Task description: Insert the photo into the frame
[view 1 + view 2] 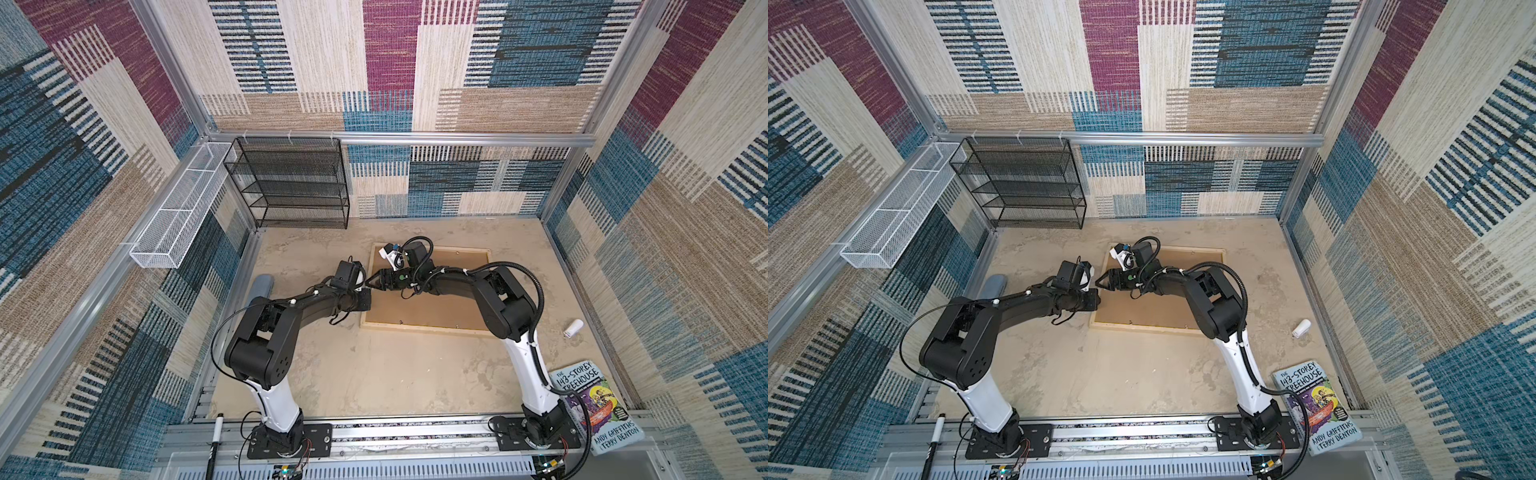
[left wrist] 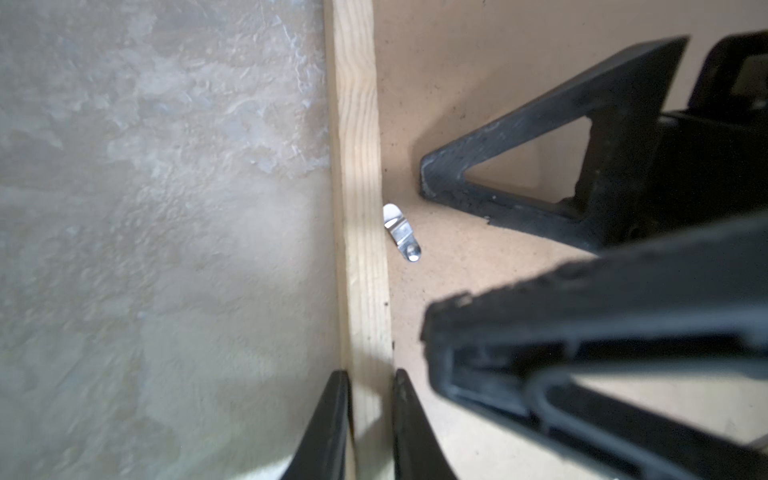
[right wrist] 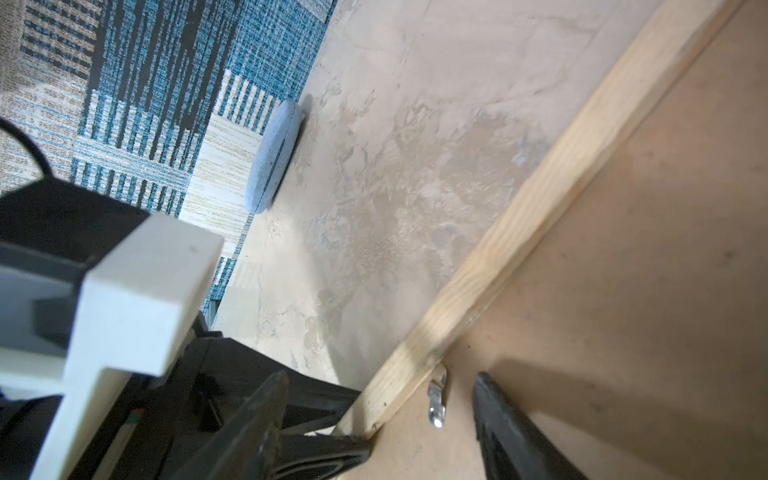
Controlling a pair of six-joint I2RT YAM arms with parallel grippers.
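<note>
Noted backing board [image 2: 478, 62] in frame [image 2: 357, 124], photo unseen — tab [image 2: 401, 232] likely pending. Logged left gripper [image 2: 368, 415] clamped on frame, right gripper [image 3: 380, 376] spread, empty.

Pale wood strip of frame [image 2: 359, 166] runs between mottled beige table [image 2: 166, 208] and brown backing board [image 2: 478, 62]; left gripper [image 2: 368, 386] straddles strip, black fingers tight against both sides; small metal tab [image 2: 401, 232] lies on board beside strip; right gripper [image 2: 426, 257] over board, jaws wide apart, tab between fingertips, apart from both.
</note>
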